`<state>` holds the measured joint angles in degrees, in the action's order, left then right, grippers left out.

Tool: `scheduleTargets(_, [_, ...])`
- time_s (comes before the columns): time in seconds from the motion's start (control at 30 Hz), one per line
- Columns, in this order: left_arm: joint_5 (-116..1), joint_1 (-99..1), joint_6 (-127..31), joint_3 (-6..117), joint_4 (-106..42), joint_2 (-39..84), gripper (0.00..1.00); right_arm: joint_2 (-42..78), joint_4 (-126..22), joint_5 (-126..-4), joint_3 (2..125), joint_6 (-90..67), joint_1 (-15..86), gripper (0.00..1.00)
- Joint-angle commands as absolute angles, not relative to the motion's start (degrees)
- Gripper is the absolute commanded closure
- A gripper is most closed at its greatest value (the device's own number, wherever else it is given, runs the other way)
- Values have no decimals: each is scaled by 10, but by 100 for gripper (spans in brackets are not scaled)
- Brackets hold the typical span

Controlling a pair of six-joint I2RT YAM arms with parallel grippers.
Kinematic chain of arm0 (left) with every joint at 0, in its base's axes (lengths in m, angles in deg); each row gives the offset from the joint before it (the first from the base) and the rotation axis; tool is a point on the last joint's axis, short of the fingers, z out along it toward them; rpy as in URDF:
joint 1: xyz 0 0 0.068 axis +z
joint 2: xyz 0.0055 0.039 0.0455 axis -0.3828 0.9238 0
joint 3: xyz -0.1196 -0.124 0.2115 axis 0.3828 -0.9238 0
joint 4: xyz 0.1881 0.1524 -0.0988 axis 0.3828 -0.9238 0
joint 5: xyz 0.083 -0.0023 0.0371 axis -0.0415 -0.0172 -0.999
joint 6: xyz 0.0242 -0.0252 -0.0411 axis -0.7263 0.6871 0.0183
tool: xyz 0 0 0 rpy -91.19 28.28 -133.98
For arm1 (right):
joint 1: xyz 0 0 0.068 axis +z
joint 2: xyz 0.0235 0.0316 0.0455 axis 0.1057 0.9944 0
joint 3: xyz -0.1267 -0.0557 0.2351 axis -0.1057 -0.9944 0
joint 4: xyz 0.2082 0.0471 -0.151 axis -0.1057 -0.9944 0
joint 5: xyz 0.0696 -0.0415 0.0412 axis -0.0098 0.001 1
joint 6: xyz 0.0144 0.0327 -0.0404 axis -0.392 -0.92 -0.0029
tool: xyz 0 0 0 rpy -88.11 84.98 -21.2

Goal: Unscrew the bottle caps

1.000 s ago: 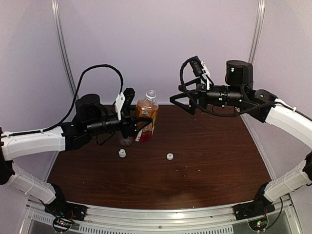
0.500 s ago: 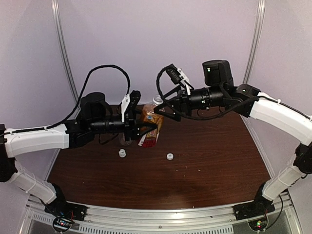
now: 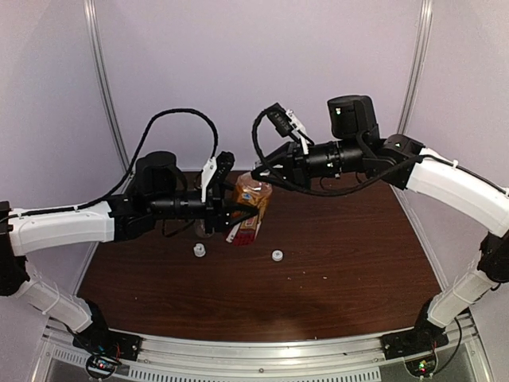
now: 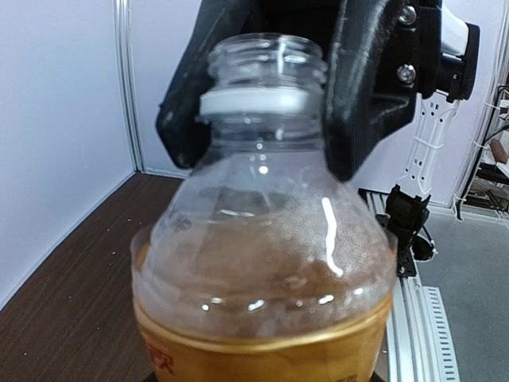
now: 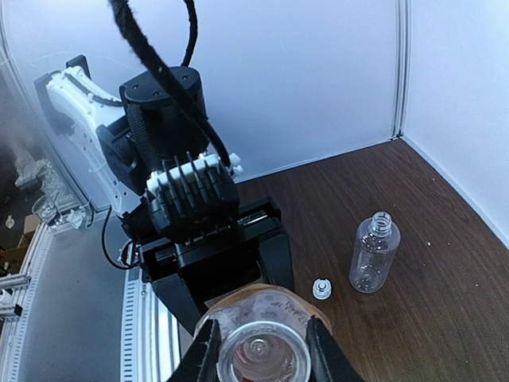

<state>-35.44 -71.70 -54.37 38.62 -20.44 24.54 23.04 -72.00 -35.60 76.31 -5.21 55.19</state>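
My left gripper (image 3: 237, 208) is shut on the body of the amber bottle (image 3: 250, 205) with the red-and-white label and holds it tilted above the table. Its mouth (image 4: 266, 56) is bare, with only a white ring (image 4: 258, 101) under the thread. My right gripper (image 5: 261, 352) is shut on that neck, one finger (image 4: 358, 95) on each side. The clear bottle (image 5: 374, 252) stands uncapped on the table beside the left gripper. Two white bottle caps (image 3: 199, 250) (image 3: 277, 255) lie loose on the table in front; one cap (image 5: 321, 288) also shows in the right wrist view.
The brown table (image 3: 350, 255) runs out to pale walls at the back and sides. A metal rail (image 3: 262, 350) with both arm bases lies along the near edge. A black cable (image 3: 179, 119) loops above the left arm.
My right arm has swung left to the amber bottle and its jaws have gone from open to shut on the neck. The left arm has carried the bottle slightly right.
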Motion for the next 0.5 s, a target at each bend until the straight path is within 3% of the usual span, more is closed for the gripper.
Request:
scheduleTargets(0.0, [-351,-720,-554,405,-189,249,76,228,-727,-375,771,-52,555,79])
scheduleTargets(0.07, [-352,-720,-553,405,-188,249,74,222,-727,-395,766,-53,554,92])
scheduleTargets(0.13, [-357,-719,-552,405,-189,247,57,214,-726,-424,759,-38,553,100])
scheduleTargets(0.33, [-416,-718,-551,404,-208,232,9,194,-729,-490,734,-43,525,100])
scheduleTargets(0.37, [-434,-718,-550,404,-212,228,3,194,-729,-498,731,-45,519,100])
scheduleTargets(0.47, [-480,-716,-549,404,-223,214,2,201,-727,-532,720,-45,497,100])
